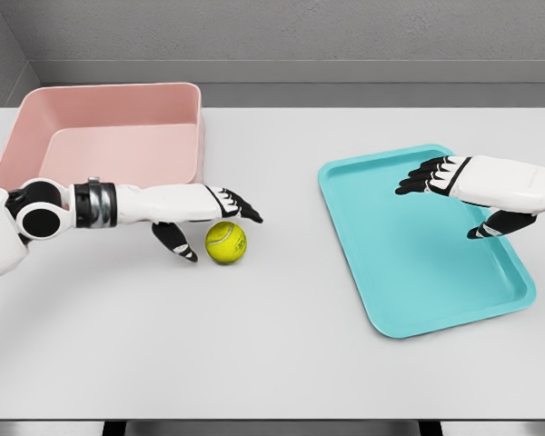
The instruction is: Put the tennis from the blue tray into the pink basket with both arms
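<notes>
At the upper left of the frame we see the pink basket (109,127), a shallow, square-cornered bin sitting on the white table (272,363), its near wall facing us and its inside bare.

Just below it, our left arm enters from the left edge and stretches rightward across the table. The left hand (204,213) lies in front of the basket's near right corner, its dark-tipped fingers (241,207) extended and relaxed, the thumb (175,241) hanging down and apart from them. The hand holds nothing.

Directly beneath those fingertips, left of centre, rests the tennis ball (225,242), yellow-green, sitting on the bare tabletop. It lies just right of the thumb and under the fingers, very near the hand; we cannot tell whether any finger actually touches it. It is outside the basket and well apart from the tray.

Moving to the right half of the frame, we find the blue tray (391,313), a turquoise rectangle with a raised rim, turned at an angle so that its long side runs from upper left to lower right.

Over the tray's upper right part comes our right arm from the right edge. The right hand (463,186) has its fingers (418,182) spread and pointing left, the thumb (490,227) hanging lower, gripping nothing.
</notes>
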You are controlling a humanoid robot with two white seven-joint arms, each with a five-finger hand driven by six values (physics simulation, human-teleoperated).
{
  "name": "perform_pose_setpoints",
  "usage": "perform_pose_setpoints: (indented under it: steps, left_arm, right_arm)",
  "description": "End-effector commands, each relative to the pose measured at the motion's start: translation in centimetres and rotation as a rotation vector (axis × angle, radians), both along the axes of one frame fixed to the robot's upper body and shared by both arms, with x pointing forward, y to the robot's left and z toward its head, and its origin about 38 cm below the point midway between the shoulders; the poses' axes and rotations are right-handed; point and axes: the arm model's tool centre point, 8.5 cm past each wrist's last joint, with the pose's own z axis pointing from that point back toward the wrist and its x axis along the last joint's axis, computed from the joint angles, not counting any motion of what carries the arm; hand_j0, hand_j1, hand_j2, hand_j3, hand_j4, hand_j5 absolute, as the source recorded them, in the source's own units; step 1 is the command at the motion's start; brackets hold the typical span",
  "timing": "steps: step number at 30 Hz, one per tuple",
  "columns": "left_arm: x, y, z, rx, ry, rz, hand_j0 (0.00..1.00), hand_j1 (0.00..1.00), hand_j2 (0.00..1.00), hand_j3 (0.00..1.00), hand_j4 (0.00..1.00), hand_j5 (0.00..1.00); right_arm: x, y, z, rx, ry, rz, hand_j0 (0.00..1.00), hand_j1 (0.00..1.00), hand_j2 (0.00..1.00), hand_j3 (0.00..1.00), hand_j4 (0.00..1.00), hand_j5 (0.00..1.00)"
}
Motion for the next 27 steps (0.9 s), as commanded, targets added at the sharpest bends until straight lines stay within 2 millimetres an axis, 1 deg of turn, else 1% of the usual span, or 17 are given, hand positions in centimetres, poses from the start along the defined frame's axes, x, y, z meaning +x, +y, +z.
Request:
perform_pose_setpoints:
  steps: [1,3,6,7,27]
  left_arm:
    - [0.3,0.3,-0.2,0.0,0.011,0.016,1.0,1.0,1.0,1.0,1.0,1.0]
    - [0.4,-0.1,-0.4,-0.007,0.018,0.015,1.0,1.0,1.0,1.0,1.0,1.0]
    - [0.5,-0.2,-0.5,-0.009,0.021,0.017,1.0,1.0,1.0,1.0,1.0,1.0]
    - [0.4,-0.6,-0.6,-0.006,0.026,0.008,1.0,1.0,1.0,1.0,1.0,1.0]
    - [0.4,-0.8,-0.6,-0.017,0.041,0.006,1.0,1.0,1.0,1.0,1.0,1.0]
  right_arm:
    - [0.0,0.0,0.1,0.005,0.002,-0.003,1.0,1.0,1.0,1.0,1.0,1.0]
    - [0.0,0.0,0.0,0.007,0.004,-0.004,1.0,1.0,1.0,1.0,1.0,1.0]
    - [0.1,0.2,0.0,0.012,0.002,-0.001,1.0,1.0,1.0,1.0,1.0,1.0]
    - [0.1,0.2,-0.1,0.013,0.003,0.0,1.0,1.0,1.0,1.0,1.0,1.0]
    - [0.3,-0.1,-0.3,0.012,0.009,-0.012,1.0,1.0,1.0,1.0,1.0,1.0]
